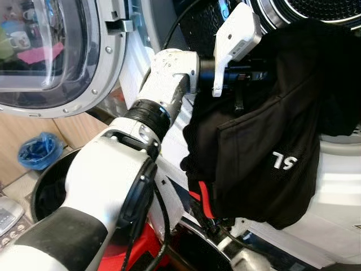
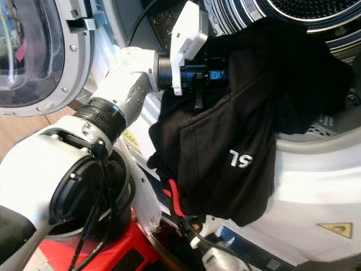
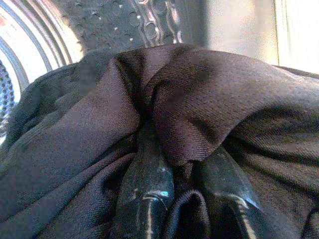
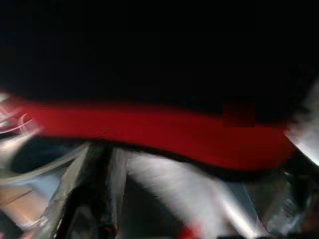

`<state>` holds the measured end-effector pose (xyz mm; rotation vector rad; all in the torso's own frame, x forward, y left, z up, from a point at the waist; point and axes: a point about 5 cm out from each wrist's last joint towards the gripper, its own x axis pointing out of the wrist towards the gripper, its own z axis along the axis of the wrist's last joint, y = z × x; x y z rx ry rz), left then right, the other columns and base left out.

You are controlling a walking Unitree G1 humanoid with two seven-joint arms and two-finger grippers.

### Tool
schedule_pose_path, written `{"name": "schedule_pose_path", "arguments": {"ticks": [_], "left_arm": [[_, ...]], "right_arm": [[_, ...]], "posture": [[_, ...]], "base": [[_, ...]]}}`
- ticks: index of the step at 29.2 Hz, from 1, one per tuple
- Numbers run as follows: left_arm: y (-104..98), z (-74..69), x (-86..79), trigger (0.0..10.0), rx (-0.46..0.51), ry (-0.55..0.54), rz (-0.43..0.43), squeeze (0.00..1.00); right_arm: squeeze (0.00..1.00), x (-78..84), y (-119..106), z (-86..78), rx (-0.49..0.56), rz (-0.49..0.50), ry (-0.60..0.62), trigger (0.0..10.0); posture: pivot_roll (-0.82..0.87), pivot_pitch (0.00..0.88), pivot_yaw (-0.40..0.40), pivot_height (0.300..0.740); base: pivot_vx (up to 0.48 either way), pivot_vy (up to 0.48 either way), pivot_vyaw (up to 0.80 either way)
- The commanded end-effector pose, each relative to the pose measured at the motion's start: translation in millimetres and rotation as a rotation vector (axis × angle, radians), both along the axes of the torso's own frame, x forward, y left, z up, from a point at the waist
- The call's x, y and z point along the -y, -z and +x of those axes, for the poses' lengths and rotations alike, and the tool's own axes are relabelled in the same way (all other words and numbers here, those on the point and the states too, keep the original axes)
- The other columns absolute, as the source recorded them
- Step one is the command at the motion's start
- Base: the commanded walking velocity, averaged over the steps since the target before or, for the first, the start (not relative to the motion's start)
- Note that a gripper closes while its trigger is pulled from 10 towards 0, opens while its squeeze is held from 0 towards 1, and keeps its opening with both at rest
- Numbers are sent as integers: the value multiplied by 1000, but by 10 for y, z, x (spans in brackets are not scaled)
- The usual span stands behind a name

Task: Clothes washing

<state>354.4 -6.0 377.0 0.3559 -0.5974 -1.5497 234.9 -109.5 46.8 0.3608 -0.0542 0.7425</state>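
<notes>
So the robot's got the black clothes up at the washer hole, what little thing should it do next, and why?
Probably push a bit further in before letting go. The left hand is shut on the black garment at the drum mouth, but most of the cloth hangs outside over the washer's white front. Released here, it would likely slide down.

washer drum rim (image 2: 316, 144), black garment (image 2: 225, 158) draped over it
</notes>
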Motion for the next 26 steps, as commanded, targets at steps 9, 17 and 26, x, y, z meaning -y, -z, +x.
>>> {"name": "schedule_pose_path", "arguments": {"ticks": [9,17,26], "left_arm": [[3,3,-13,0,-6,7,13,0],[13,7,-23,0,-8,8,12,0],[6,-1,-15,0,-8,18,10,0]], "right_arm": [[0,254,137,-863,-127,-114,-363,10000],[0,236,-659,-784,123,48,-342,10000],[0,24,-1175,-555,309,51,-331,10000]], "posture": [[19,124,-14,740],[14,133,-16,740],[23,131,-15,740]], "base": [[0,0,0],[0,0,0],[0,0,0]]}}
